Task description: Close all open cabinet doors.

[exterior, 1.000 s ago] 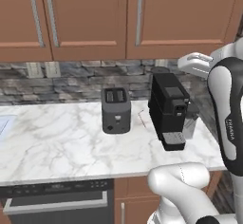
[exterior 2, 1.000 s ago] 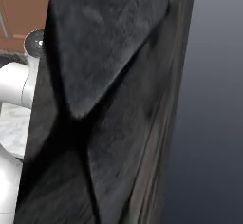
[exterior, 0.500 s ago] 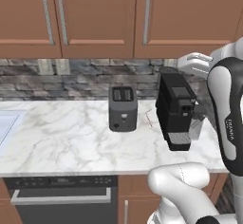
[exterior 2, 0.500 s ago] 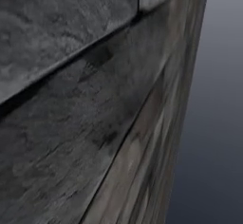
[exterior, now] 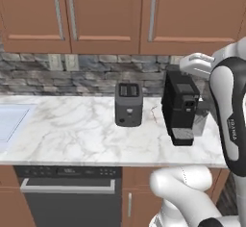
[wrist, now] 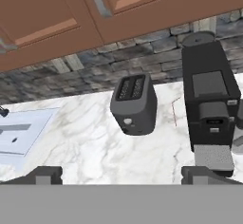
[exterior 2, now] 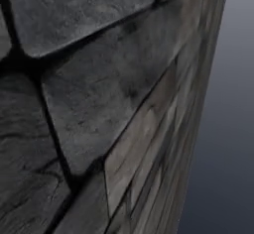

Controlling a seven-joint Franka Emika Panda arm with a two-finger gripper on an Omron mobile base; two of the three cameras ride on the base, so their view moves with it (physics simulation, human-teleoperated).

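Left base view: we see the cabinet doors (exterior: 101,14) up on the wall over the counter (exterior: 72,134), reddish-brown with long silver handles, all flush. Our arm (exterior: 229,110) stands tall at right, and the gripper (wrist: 121,174) has its fingers spread wide, holding nothing.

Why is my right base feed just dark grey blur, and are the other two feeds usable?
Right base view: pressed close against the stone wall, soft and smeared. Left base view: evenly lit, sharp on the cabinet doors, toaster and coffee machine. Hand view: clear but rolled, so the counter tilts.
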